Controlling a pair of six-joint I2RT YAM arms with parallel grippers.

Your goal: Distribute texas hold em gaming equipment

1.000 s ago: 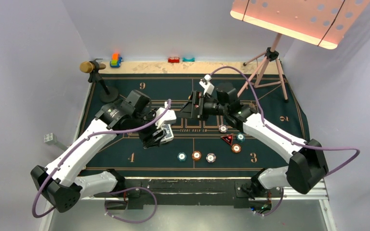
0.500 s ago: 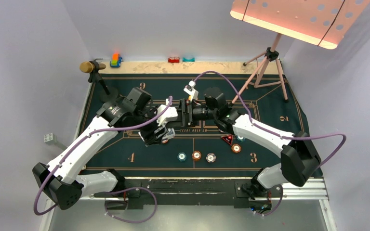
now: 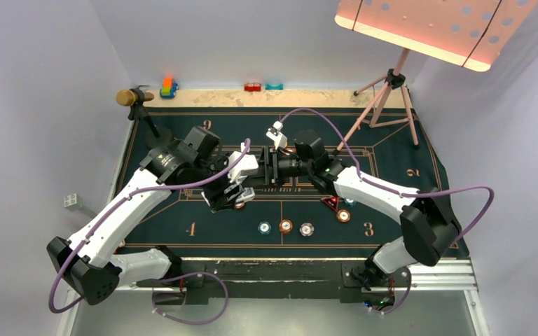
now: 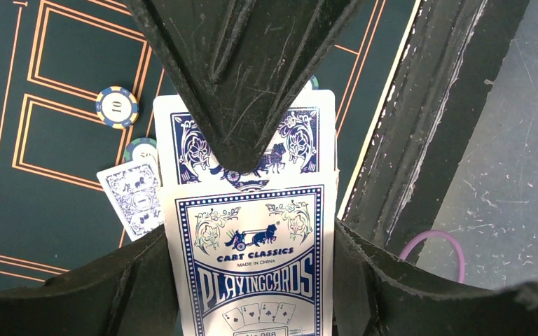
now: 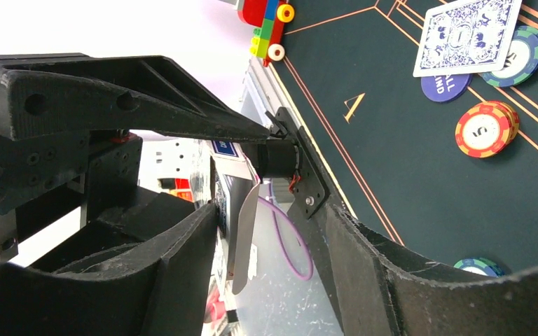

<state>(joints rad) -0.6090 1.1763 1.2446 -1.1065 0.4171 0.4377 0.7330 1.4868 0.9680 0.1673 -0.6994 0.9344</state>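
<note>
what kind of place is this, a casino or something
Probably a robot lab cell staged as a poker table: a hold'em felt mat with chips, boxed in by plain walls, with robot arms bolted at its edge.

A blue-and-white cardboard playing-card box [image 4: 252,294] is clamped in the left tool [image 4: 252,234]. The blue-backed deck [image 4: 298,136] pokes from its end, between the right tool's [image 5: 270,224] spread fingers. Below, beside the left tool, a face-down loose card [image 4: 133,197] overlaps a teal striped chip [image 4: 140,148].
</note>
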